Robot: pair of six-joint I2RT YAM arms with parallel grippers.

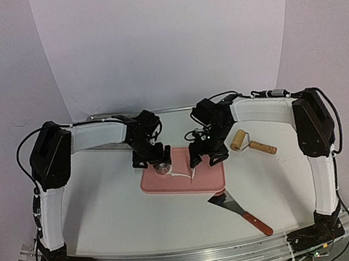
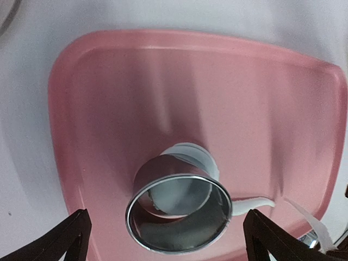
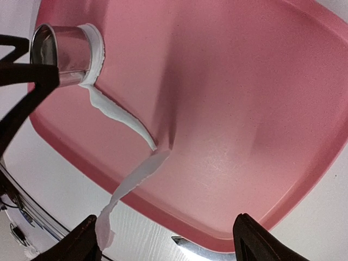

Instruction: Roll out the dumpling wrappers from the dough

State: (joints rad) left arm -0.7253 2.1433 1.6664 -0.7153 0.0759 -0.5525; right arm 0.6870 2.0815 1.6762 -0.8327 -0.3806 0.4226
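- One pink tray (image 1: 184, 183) sits mid-frame. What lies around it on the surface (image 1: 107, 206)?
- A wooden rolling pin (image 1: 250, 143) lies at the right of the overhead view, well apart from the tray. A scraper (image 1: 242, 211) with a red handle lies at the lower right, its blade just beside the tray's near edge.
- And on the tray?
- A metal ring cutter (image 2: 179, 212) stands upright near the tray's upper left corner in the overhead view. A thin white dough strip (image 3: 120, 117) trails from its base across the tray.
- Where is the dumpling wrapper (image 2: 200, 156)?
- Under the ring cutter. Only a curved white rim shows around the ring's base.
- How do the arms stand?
- Both reach in from the sides, elbows bent and wrists tipped down over the tray's far part. The left claw (image 1: 151, 160) hangs over the ring cutter with its fingers spread wide on either side, touching nothing, so it is released. The right claw (image 1: 206, 158) is spread as well, with nothing between its fingers. A separate piece of dough hangs from one finger, at the lower left of the right wrist view.
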